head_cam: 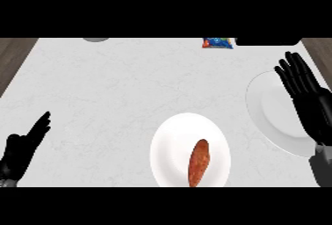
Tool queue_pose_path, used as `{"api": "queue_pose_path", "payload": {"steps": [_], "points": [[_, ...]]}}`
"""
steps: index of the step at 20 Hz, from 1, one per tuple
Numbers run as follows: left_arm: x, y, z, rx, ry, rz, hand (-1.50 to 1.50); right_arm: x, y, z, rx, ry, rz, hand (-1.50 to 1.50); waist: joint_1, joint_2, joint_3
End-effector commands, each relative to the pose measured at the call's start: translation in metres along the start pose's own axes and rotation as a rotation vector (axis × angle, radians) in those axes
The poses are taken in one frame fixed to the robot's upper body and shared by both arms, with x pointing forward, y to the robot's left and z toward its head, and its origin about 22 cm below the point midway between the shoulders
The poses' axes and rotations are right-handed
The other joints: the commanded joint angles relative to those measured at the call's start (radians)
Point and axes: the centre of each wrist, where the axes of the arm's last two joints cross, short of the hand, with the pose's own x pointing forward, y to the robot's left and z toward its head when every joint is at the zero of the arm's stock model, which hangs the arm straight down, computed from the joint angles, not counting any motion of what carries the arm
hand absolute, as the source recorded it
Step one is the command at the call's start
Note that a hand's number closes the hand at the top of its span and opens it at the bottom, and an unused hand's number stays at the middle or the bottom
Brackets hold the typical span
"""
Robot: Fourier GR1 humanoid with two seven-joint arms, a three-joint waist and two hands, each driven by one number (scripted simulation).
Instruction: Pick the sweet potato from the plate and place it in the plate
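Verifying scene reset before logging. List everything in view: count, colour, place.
sweet potato: 1, orange-brown, lying on the near plate
near plate: 1, white, centre of the counter's near edge
right plate: 1, white, right side, partly hidden by the right hand
packet: 1, blue and orange, far edge, cut off
grey object: 1, far edge at left, mostly out of view
dark object: 1, black, far edge at right, cannot tell what
counter: 1, white marbled
left hand: 1, black, lower left, open, resting
right hand: 1, black, open, over the right plate
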Motion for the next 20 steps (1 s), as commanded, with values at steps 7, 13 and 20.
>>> {"api": "queue_pose_path", "payload": {"steps": [7,13,20], "points": [[0.050,-0.036,-0.022,0.005,-0.146,0.178,0.00,0.008,-0.023,-0.002,0.210,0.003,0.478,1.50,-0.025,-0.009,-0.044],[0.081,-0.054,-0.036,-0.015,-0.184,0.257,0.00,-0.124,0.058,0.100,-0.105,0.005,-0.018,-1.50,-0.014,0.018,-0.008],[0.086,-0.070,-0.023,-0.025,-0.175,0.245,0.00,-0.126,0.033,0.122,0.146,0.052,0.253,-1.50,-0.006,0.011,-0.011]]}}
